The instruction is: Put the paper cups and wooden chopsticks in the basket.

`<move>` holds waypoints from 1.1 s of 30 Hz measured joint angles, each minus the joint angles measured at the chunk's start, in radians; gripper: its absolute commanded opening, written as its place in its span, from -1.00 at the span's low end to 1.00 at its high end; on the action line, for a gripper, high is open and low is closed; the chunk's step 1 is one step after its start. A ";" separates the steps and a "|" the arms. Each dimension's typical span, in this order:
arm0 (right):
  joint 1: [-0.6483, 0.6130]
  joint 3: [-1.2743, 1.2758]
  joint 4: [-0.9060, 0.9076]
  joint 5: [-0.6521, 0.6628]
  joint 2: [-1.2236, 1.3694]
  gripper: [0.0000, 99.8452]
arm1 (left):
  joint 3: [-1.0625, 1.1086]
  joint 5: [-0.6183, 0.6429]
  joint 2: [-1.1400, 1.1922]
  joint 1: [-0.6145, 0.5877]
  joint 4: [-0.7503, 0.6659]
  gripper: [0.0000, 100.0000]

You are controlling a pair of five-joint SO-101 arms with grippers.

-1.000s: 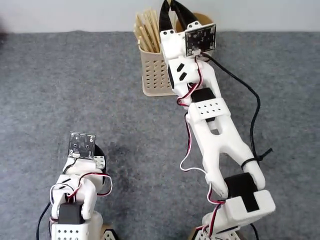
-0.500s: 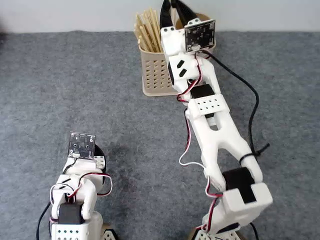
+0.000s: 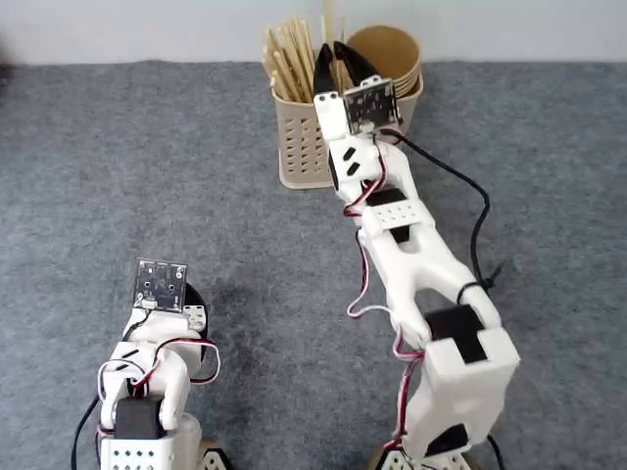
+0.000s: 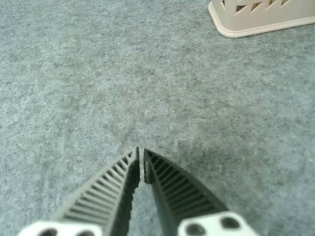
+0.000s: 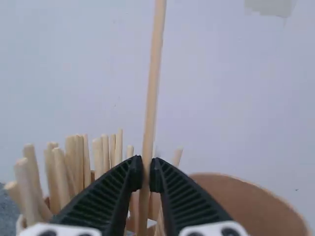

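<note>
A beige perforated basket [image 3: 304, 147] stands at the table's far edge, holding several wooden chopsticks [image 3: 289, 61] and a stack of brown paper cups [image 3: 385, 54]. My right gripper [image 3: 335, 61] is over the basket, shut and empty, in line with one upright chopstick [image 5: 151, 103] that rises above the other sticks [image 5: 74, 162] and the cup rim [image 5: 246, 194]. My left gripper [image 4: 141, 162] hovers shut over bare grey carpet near the front left, with the basket's base [image 4: 261, 22] far ahead of it.
Grey carpet [image 3: 147, 176] covers the table. A pale wall [image 3: 147, 29] runs just behind the basket. The left arm's body [image 3: 147, 392] sits at the front left; the right arm [image 3: 431, 294] stretches across the right half.
The right arm has drawn back and lowered, bringing its gripper down over the basket and uncovering the cups. The left arm has not moved.
</note>
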 measured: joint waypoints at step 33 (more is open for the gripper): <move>-0.075 0.756 1.013 -0.049 -1.353 -0.98 | 0.000 0.002 0.000 0.009 0.186 -0.97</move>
